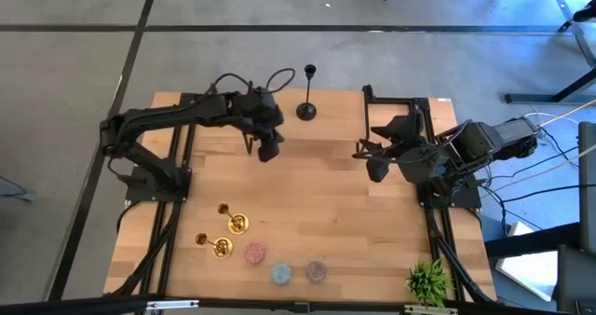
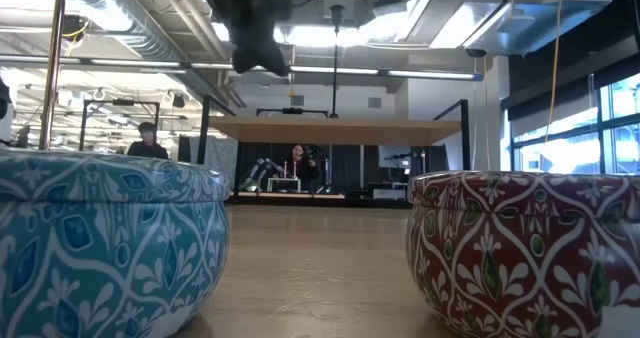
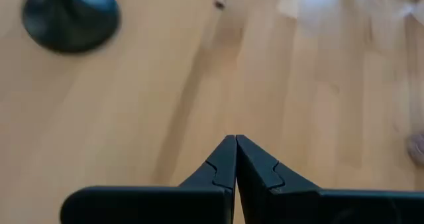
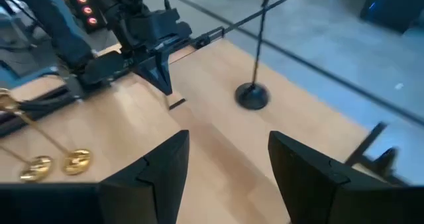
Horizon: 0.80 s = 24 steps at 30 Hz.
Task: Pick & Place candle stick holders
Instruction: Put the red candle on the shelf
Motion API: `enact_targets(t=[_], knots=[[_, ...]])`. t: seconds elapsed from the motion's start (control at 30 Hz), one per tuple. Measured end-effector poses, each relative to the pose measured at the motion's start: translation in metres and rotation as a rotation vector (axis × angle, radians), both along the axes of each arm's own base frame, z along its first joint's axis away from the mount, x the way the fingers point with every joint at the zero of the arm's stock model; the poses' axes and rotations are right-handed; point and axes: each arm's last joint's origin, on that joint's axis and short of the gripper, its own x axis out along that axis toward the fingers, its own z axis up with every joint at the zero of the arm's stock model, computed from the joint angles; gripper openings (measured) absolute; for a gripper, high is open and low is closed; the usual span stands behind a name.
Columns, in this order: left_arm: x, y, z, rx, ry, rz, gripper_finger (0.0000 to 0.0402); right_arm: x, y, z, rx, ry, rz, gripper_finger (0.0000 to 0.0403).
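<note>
- Black slim candle stick holder stands alone at the table's far edge, probably already placed.
- Two gold stick holders and three small squat round holders wait near, left.
- Left gripper, fingers pressed together, holds nothing; right gripper is spread.

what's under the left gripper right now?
Bare wood of the table. The left gripper hangs shut above it, holding nothing. The black holder stands off to one side, not beneath. The spot its own fingers cover can't be seen.
</note>
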Motion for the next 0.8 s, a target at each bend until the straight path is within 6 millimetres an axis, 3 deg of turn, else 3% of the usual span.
enact_targets(t=[0.2,0.37,0.6,0.8], knots=[[-0.015,-0.026,0.001,-0.049,0.126,-0.043,0.0002,0.012,0.01,-0.004,0.15,-0.04,0.031,0.0211],[-0.029,-0.051,0.004,0.01,0.199,0.009,0.0002,0.036,0.032,-0.016,0.238,-0.045,0.096,0.0211],[-0.057,-0.084,0.0,0.067,0.099,0.227,0.0002,0.065,0.066,-0.046,0.398,0.045,0.164,0.0211],[-0.079,-0.108,-0.007,0.017,-0.096,0.312,0.0002,0.075,0.098,-0.073,0.464,0.224,0.316,0.0211]])
